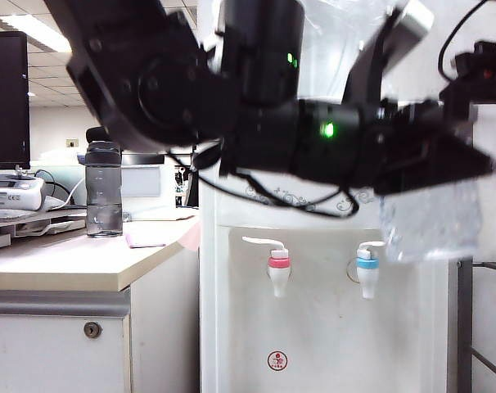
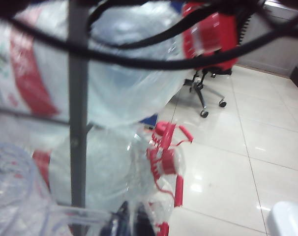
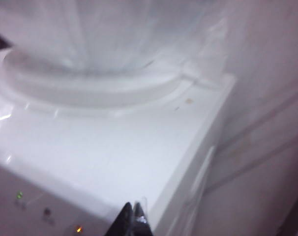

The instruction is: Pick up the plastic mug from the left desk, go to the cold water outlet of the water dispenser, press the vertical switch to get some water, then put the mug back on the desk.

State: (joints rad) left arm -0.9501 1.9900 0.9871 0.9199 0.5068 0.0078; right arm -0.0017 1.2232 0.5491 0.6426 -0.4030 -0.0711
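The clear plastic mug (image 1: pixel 432 219) hangs in the air at the right of the exterior view, just right of and slightly above the cold water outlet (image 1: pixel 367 274) with its light-blue collar. The outlet's vertical switch (image 1: pixel 371 245) is untouched. My left gripper (image 1: pixel 467 168) has reached across in front of the water dispenser (image 1: pixel 313 327) and is shut on the mug. In the left wrist view, the black fingertips (image 2: pixel 120 221) pinch clear plastic of the mug (image 2: pixel 18 196). My right gripper (image 3: pixel 133 215) is shut and empty above the dispenser's top (image 3: pixel 114 157).
The left desk (image 1: pixel 60 262) carries a smoky-grey bottle (image 1: pixel 103 190) and white devices. A red-collared tap (image 1: pixel 278 272) sits left of the blue one. Wrapped water bottles (image 2: pixel 119 88), a grey pole (image 2: pixel 77 123) and a red chair (image 2: pixel 208 39) stand on the tiled floor.
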